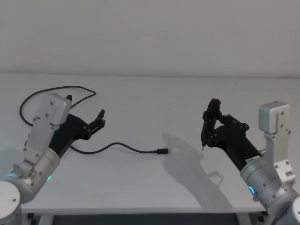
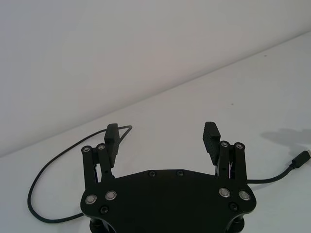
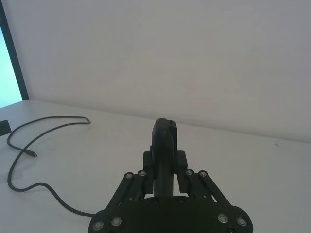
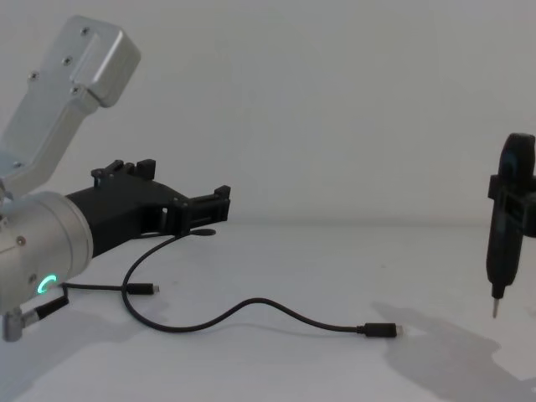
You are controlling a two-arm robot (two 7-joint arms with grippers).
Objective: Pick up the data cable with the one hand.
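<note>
Partly hidden: data cable (image 1: 133,148) runs under the left gripper (image 1: 99,119), so its mid stretch can't be traced; far loop lies at far left of the table (image 1: 140,187), one plug near centre w/ bare surface all round; left gripper hovers, jaws spread wide, empty, no contact seen; right gripper (image 1: 204,140) at right, jaws closed on a black pen-like tool, its tip down, well apart from the plug.

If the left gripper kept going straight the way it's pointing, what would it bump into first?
Likely nothing soon: ahead of the open left gripper lies bare table, then the wall. The data cable loops close beside it; depth is unclear.
</note>
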